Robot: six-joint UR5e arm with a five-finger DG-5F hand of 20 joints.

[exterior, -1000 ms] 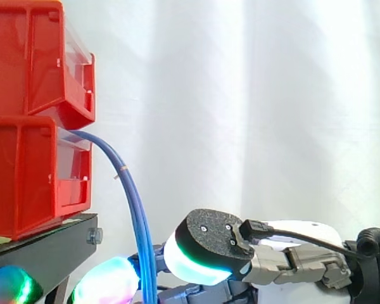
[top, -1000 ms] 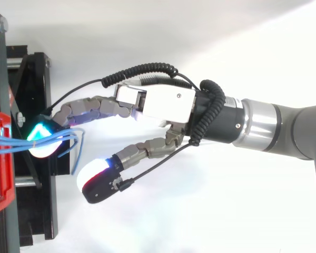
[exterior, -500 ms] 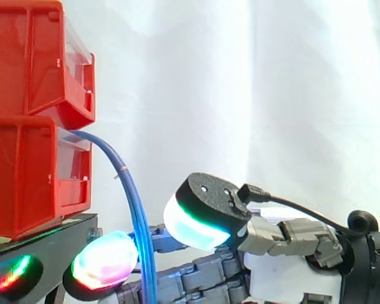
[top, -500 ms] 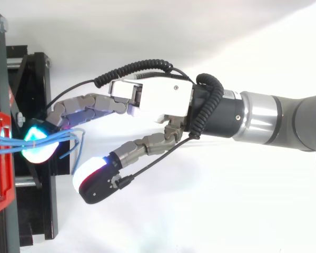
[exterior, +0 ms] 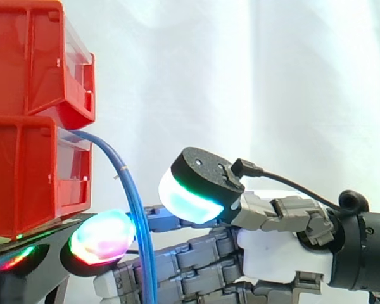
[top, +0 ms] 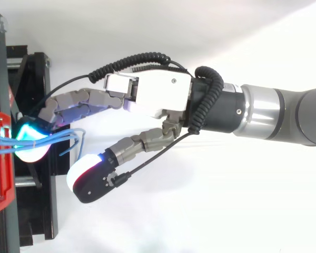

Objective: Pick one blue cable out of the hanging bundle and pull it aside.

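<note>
A bundle of thin blue cables (exterior: 130, 190) leaves the lower red bin (exterior: 31, 174) and hangs down in an arc. From above, the blue cables (top: 60, 138) run right from the bin and end in a small loop. My hand (top: 157, 96) reaches in from the right, open, its fingers stretched toward the bundle. One glowing fingertip (exterior: 101, 237) sits just left of the hanging strands, touching or nearly touching them. The thumb pad (exterior: 191, 195) stands apart on the right side of the bundle. No single cable is pinched between thumb and fingers.
A second red bin (exterior: 31, 57) is stacked on the lower one. Both rest on a black stand (top: 38, 211) at the left. A white curtain hangs behind. The arm (top: 284, 116) comes in from the right.
The hand has risen beside the cables and shifted slightly left toward the bins. Its fingertips now lie closer to the stand, and the thumb sits higher. The cables hang as before.
</note>
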